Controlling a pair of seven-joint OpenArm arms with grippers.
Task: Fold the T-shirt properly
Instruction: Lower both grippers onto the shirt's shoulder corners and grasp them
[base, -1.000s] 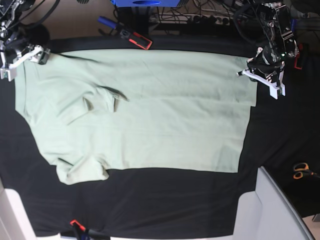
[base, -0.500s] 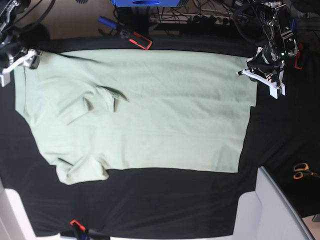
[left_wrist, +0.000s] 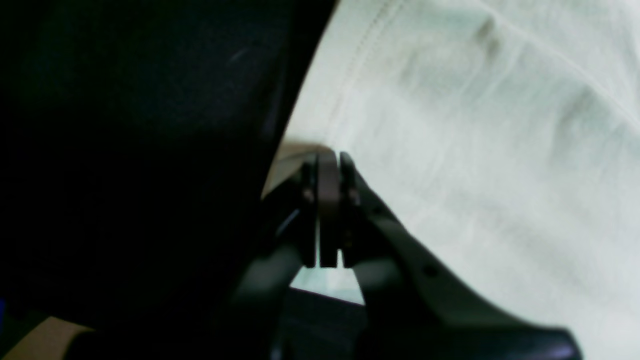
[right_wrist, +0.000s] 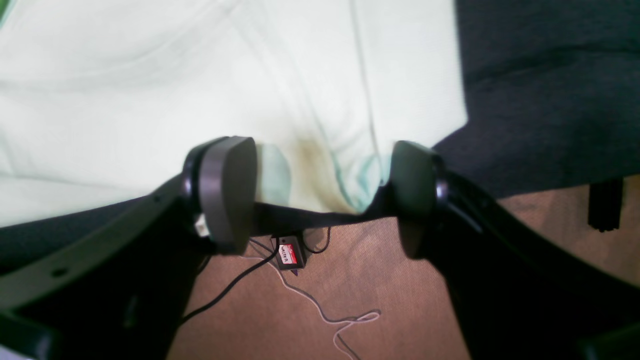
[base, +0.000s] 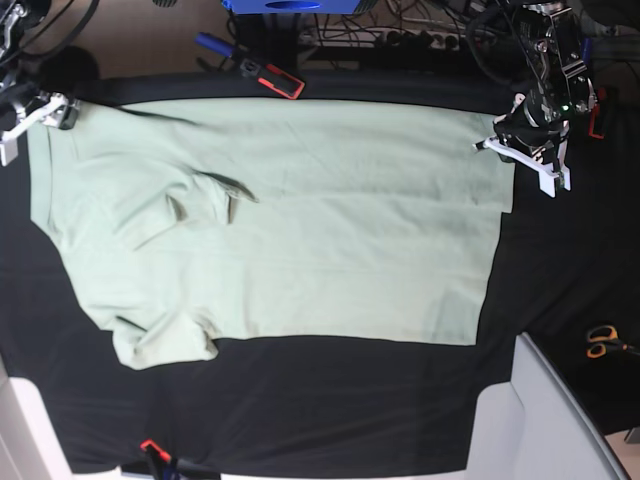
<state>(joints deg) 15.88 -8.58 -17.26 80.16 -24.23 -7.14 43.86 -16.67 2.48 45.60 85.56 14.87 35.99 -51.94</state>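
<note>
A black table cloth (base: 300, 410) covers the work surface, with brown floor and loose cables showing past its far edge. The pale mint-green T-shirt (base: 300, 220) lies spread flat across the middle of the cloth, its hem edge toward the base view's right and its collar end toward the left. One sleeve (base: 175, 210) is folded in over the chest, and the other sleeve (base: 165, 340) sits bunched at the near left corner.

The left gripper (left_wrist: 327, 165) rests at the far right corner of the shirt; in its wrist view the jaws are pressed together with only a sliver of light between them, just at the shirt's stitched edge, and I cannot tell whether any fabric is caught in them. The right gripper (right_wrist: 320, 195) is at the far left corner, its two rounded pads (right_wrist: 227, 192) standing wide apart, with the shirt's edge lying between and below them and nothing gripped.

Orange-handled scissors (base: 600, 340) lie on the cloth at the right, well apart from the shirt, and a red-and-black clamp (base: 275, 78) sits by the far edge
</note>
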